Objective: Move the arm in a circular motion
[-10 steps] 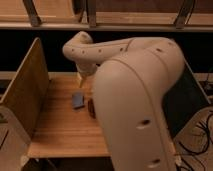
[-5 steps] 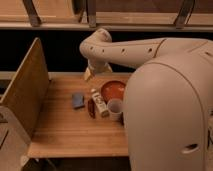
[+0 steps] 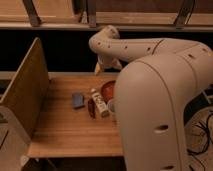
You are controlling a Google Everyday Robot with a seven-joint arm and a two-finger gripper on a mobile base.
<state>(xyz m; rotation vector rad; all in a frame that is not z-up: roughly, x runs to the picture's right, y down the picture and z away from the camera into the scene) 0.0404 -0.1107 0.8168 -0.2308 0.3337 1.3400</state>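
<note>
Filling the right foreground, the arm (image 3: 160, 100) is bent back over the wooden table (image 3: 60, 135), and the gripper (image 3: 107, 66) is held above its far edge, behind a red bowl (image 3: 107, 90); it is open.

The arm (image 3: 150, 105) fills the right of the view and arches over the right side of the table (image 3: 60, 135), with its pincer (image 3: 107, 68) hanging by the far edge just behind a red bowl (image 3: 107, 90), so passage there is blocked. An upright wooden panel (image 3: 25, 95) walls off the left edge, and a blue block (image 3: 78, 100), a dark object (image 3: 91, 108), a white bottle (image 3: 100, 104) and the bowl crowd the middle. Bare wood lies open along the near edge and between the panel and the blue block.
</note>
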